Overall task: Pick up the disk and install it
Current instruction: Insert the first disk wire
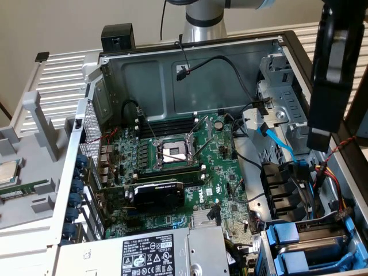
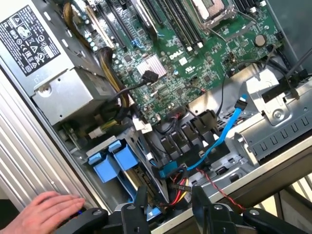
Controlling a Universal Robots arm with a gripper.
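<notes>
Apparently the disk (image 2: 124, 157) is sitting slotted into the case corner beside the power supply (image 2: 63, 95). Its blue carrier tab is facing outward for grabbing, and its metal body is mostly hidden. Your gripper (image 2: 169, 191) is hanging nearby, fingers spread, pinching nothing.

Green motherboard (image 1: 224, 172) lies inside the open case (image 1: 149, 75), grey power-supply box (image 1: 201, 247) beside it

Bkgd: plain beige wall (image 1: 57, 26) behind in ext. view, soft even light; silvery ribbed metal surface (image 2: 295, 192) in wrist view.
</notes>
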